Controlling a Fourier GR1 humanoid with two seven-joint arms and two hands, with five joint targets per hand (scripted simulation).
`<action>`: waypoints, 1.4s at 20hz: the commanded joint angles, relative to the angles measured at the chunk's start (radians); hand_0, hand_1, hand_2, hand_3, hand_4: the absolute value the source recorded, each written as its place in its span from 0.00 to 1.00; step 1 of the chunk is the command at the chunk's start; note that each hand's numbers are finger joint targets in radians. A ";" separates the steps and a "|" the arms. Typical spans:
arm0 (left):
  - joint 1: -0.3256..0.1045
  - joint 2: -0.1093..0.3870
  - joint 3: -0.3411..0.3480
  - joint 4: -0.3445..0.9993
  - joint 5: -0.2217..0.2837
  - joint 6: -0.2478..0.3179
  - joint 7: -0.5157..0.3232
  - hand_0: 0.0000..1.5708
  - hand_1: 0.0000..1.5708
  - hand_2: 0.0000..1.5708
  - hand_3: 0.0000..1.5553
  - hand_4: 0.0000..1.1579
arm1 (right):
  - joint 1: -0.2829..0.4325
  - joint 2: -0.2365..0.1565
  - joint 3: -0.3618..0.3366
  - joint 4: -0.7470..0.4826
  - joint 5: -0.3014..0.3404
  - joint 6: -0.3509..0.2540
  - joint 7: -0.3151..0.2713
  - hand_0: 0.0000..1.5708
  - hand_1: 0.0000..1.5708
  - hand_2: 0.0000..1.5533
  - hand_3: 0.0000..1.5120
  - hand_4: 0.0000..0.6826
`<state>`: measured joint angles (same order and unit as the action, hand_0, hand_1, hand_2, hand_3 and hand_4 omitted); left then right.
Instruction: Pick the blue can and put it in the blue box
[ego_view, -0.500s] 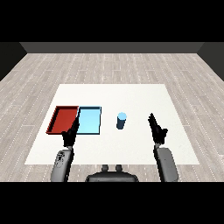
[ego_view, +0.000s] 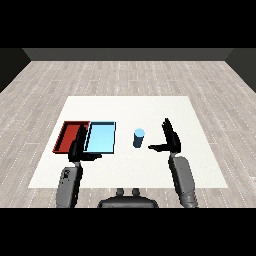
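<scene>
Blue can (ego_view: 138, 138): stood upright on the white table (ego_view: 130, 107); its top was a lighter blue than its side; it was outside both trays, just right of the light blue tray (ego_view: 100, 138) and left of the right hand (ego_view: 171, 139); nothing touched it.

Right hand: was held above the table to the right of the can, near it but apart; the fingers (ego_view: 167, 126) were straight and together, pointing away from the robot; the thumb (ego_view: 156, 147) stuck out to the left, toward the can's base, with a gap between them; the hand held nothing.

Right forearm (ego_view: 184, 182): was grey; it came in from the lower right and ran up to the hand.

Left hand (ego_view: 78, 147): lay over the near edge where the red tray (ego_view: 70, 136) and the light blue tray met; the fingers were straight, pointing away; the thumb (ego_view: 94, 156) stuck out to the right below the blue tray's near edge; it held nothing.

Left forearm (ego_view: 68, 186): was grey; it came in from the lower left.

Trays: lay side by side, touching, on the table's left part; the red one was on the left, the light blue one on the right; neither held anything.

Floor (ego_view: 125, 75): was pale wood planking around the table.
</scene>
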<state>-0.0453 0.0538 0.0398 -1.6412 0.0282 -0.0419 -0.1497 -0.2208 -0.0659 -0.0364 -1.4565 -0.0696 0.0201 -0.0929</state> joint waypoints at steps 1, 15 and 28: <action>0.009 -0.005 0.033 -0.004 0.064 -0.056 -0.183 0.00 0.00 0.00 0.00 0.00 | -0.054 0.017 -0.031 0.078 -0.062 0.056 -0.116 0.00 0.00 0.00 0.00 0.00; 0.052 -0.005 0.027 -0.023 0.055 -0.066 -0.223 0.00 0.00 0.00 0.00 0.00 | -0.085 -0.034 -0.070 0.151 -0.112 0.138 -0.149 0.00 0.00 0.00 0.00 0.00; 0.018 -0.012 0.039 -0.032 0.072 -0.049 -0.197 0.00 0.00 0.00 0.00 0.00 | -0.150 0.065 -0.016 0.292 -0.171 0.039 -0.200 0.00 0.00 0.00 0.00 0.00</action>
<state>-0.0212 0.0652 0.0971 -1.6629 0.1167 -0.1187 -0.3570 -0.3394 -0.0144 -0.0516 -1.2758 -0.1993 0.0765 -0.2149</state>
